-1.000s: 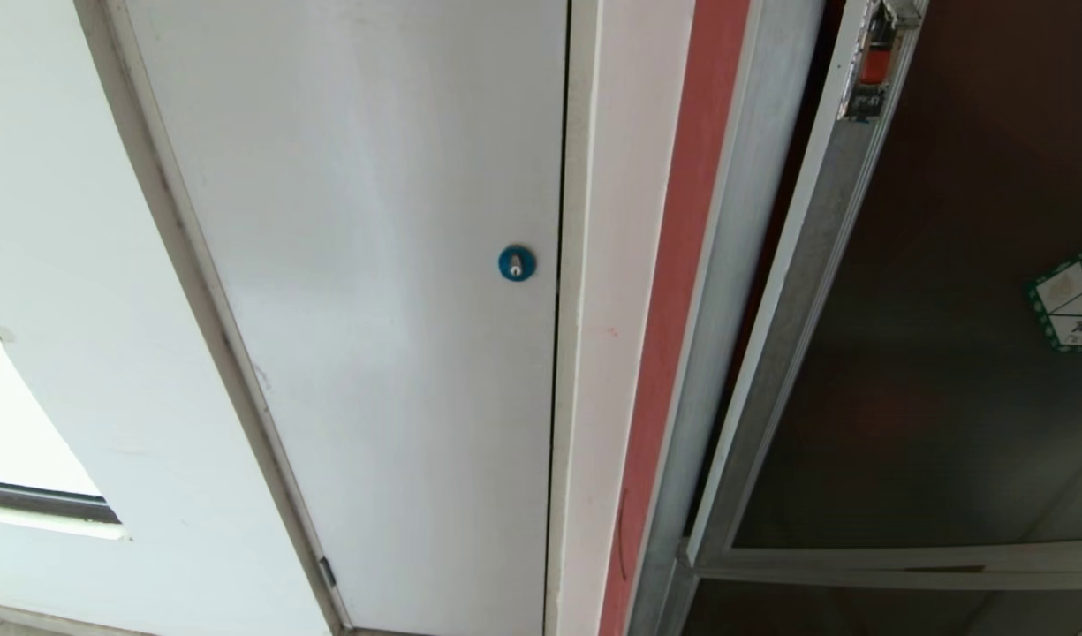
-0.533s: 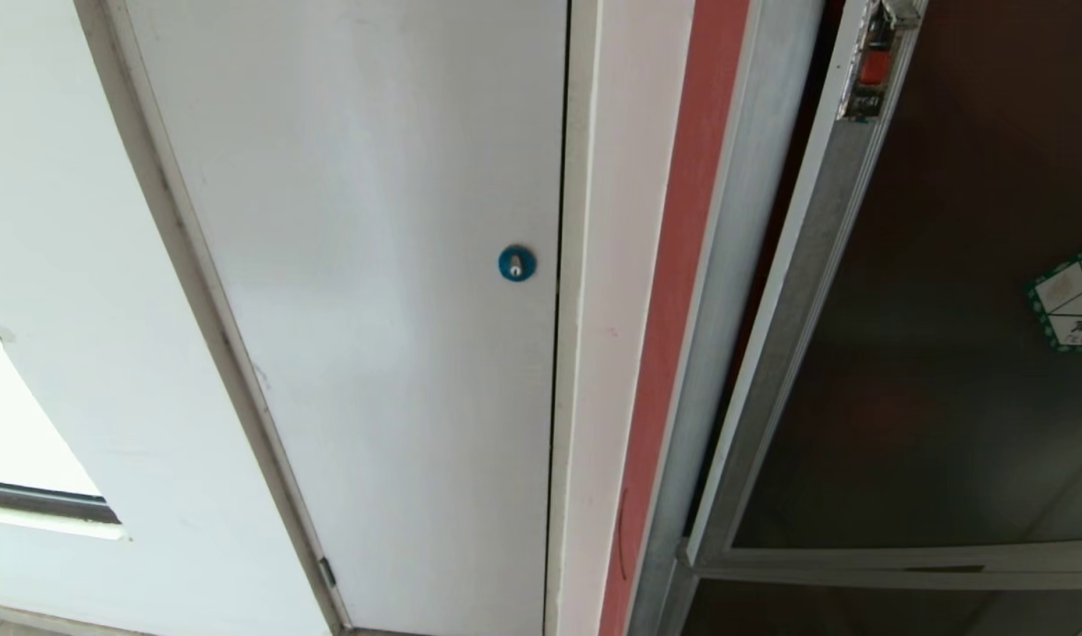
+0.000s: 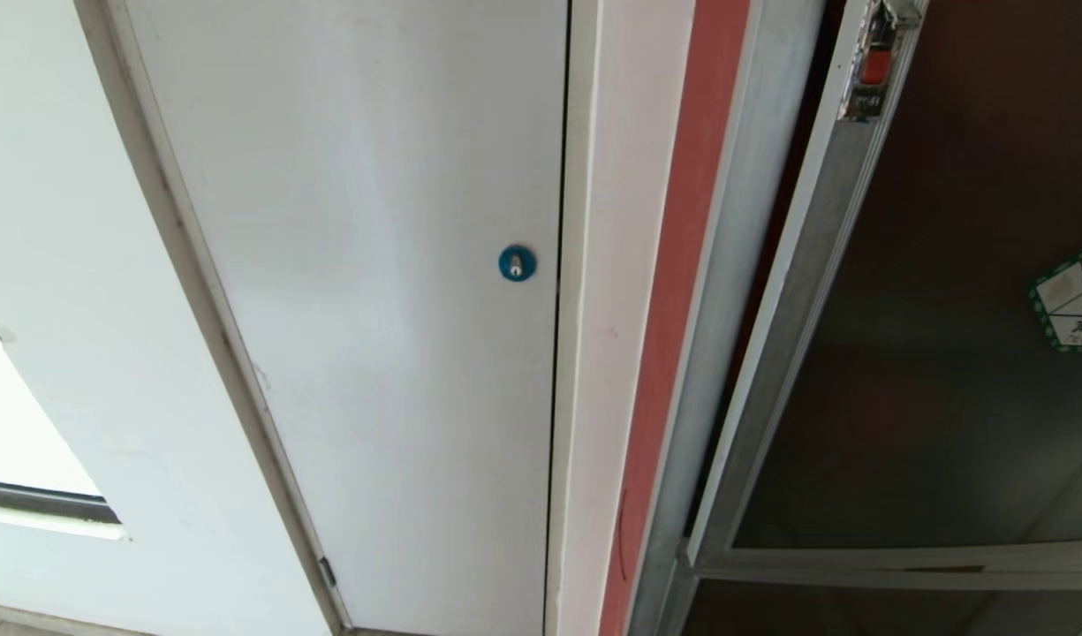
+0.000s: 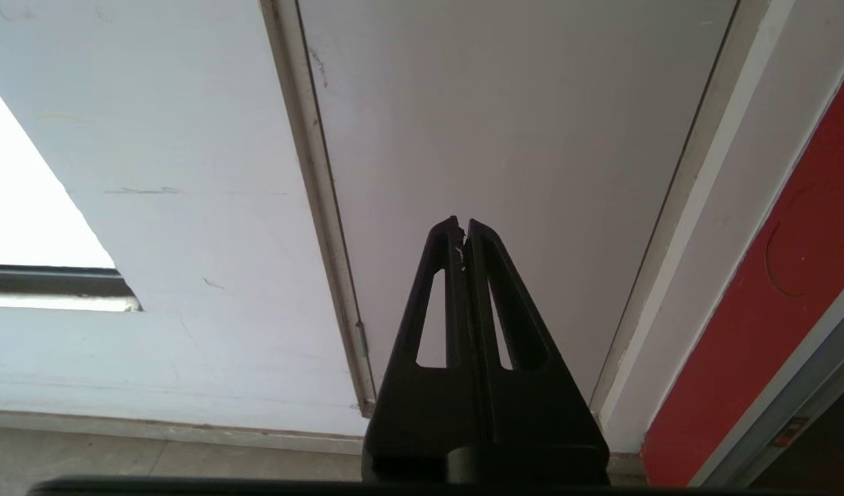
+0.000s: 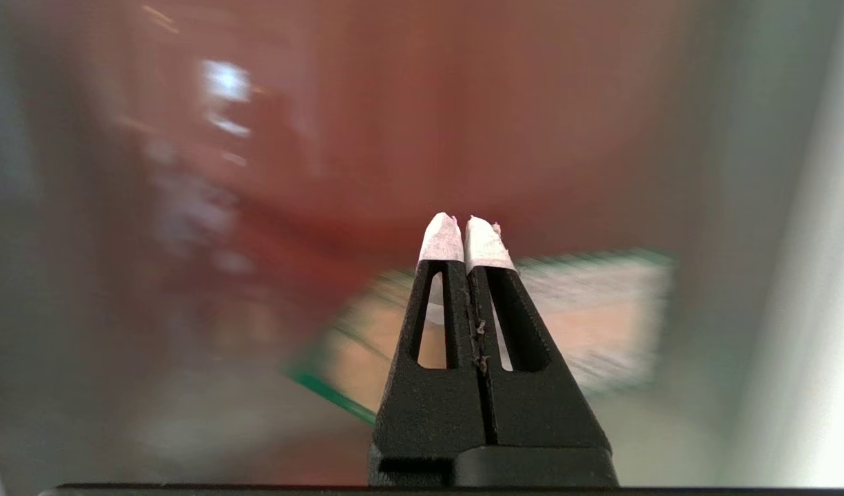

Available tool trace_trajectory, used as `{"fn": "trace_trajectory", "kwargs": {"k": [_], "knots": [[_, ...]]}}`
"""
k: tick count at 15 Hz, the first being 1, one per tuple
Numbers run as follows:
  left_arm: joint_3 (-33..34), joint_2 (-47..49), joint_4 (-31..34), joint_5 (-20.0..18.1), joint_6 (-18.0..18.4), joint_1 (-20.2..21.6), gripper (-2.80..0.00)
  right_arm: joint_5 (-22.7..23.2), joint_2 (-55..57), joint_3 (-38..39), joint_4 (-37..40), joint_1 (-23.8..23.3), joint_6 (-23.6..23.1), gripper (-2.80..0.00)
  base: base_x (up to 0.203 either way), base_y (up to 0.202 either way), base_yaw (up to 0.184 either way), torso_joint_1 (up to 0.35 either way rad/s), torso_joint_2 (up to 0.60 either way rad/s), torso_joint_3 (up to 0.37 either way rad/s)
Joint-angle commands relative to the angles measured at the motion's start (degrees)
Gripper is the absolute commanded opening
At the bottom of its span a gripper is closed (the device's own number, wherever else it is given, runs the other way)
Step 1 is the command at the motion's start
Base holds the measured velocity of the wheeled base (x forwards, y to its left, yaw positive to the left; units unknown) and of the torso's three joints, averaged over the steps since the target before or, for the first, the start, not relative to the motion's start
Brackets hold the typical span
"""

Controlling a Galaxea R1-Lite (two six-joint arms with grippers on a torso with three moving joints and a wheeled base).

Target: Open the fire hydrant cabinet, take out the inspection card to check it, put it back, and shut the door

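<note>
The right claw (image 5: 461, 231) is pressed fully together with nothing between its white-taped tips, and it faces the tinted glass close to the green-bordered sticker (image 5: 587, 317); everything behind it is smeared by blur. The left claw (image 4: 462, 227) is likewise closed and empty, parked low in front of the plain white door (image 3: 364, 265).

The fire hydrant cabinet (image 3: 735, 265) fills the right side of the head view, a tall silver aluminium frame beside a red strip of wall. Its door (image 3: 947, 371) is the large dark glass panel in a silver frame, and it looks slightly ajar, a dark gap running along the frame's edge. I would judge the panel stiff and fairly heavy on its hinges, the glass slick and breakable, so the metal edge near the small red latch (image 3: 873, 64) looks the sounder place to take hold or push. The sticker (image 3: 1075, 300) sits at the panel's right edge, cut off by the picture. The round blue lock (image 3: 517, 263) on the white door has no part in the job.

The inspection card is not in sight in any view.
</note>
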Motion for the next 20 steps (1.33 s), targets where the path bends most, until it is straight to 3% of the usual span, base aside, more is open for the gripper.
{"fn": "trace_trajectory", "kwargs": {"k": [1, 4, 10, 11, 15, 17, 20], "knots": [[0.79, -0.01, -0.05, 0.01, 0.04, 0.01, -2.8, -0.39, -10.14, -0.14, 9.25, -5.03, -0.08, -2.8, 0.0, 0.0, 0.0, 0.0, 0.0, 0.0], [0.79, -0.01, -0.05, 0.01, 0.08, 0.01, -2.8, -0.14, -19.91, 0.14, 22.71, -13.15, 0.02, -2.8, 0.0, 0.0, 0.0, 0.0, 0.0, 0.0], [0.79, -0.01, -0.05, 0.01, 0.0, 0.01, -2.8, 1.83, -34.55, 10.42, 34.21, -16.15, 0.16, -2.8, 0.0, 0.0, 0.0, 0.0, 0.0, 0.0], [0.79, -0.01, -0.05, 0.01, 0.0, 0.01, -2.8, 4.55, -36.63, 13.08, 34.43, -16.41, 0.22, -2.8, 0.0, 0.0, 0.0, 0.0, 0.0, 0.0], [0.79, -0.01, -0.05, 0.01, 0.0, 0.01, -2.8, 24.02, -44.18, 24.21, 34.14, -16.81, 4.54, -2.8, 0.0, 0.0, 0.0, 0.0, 0.0, 0.0], [0.79, -0.01, -0.05, 0.01, 0.0, 0.01, -2.8, 32.98, -44.18, 26.75, 35.65, -16.82, 13.71, -2.8, 0.0, 0.0, 0.0, 0.0, 0.0, 0.0], [0.79, -0.01, -0.05, 0.01, 0.0, 0.01, -2.8, 35.89, -44.18, 30.44, 37.5, -16.89, 17.28, -2.8, 0.0, 0.0, 0.0, 0.0, 0.0, 0.0]]}}
